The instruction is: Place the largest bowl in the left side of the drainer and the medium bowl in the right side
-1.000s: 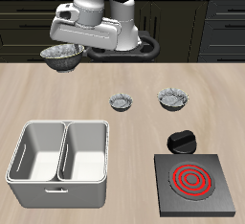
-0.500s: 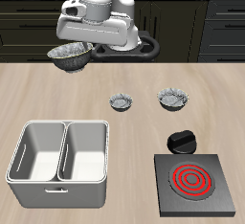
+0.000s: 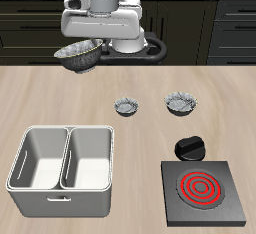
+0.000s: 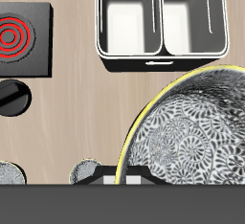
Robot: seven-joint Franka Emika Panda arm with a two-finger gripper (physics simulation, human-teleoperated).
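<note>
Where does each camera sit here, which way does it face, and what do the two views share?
Exterior view: in front of the table and above, facing the arm; shows the gripper holding the largest bowl aloft.
Wrist view: on the gripper, looking down at the table; only a dark strip of the gripper and its two fingertips show.
Shared: the largest bowl, the drainer, the stove.

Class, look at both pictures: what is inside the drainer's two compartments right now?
Both compartments of the drainer show only bare pale floors and walls; no bowl is in them. In the exterior view, the near wall hides a strip of each floor. The largest bowl is held aloft by the gripper.
</note>
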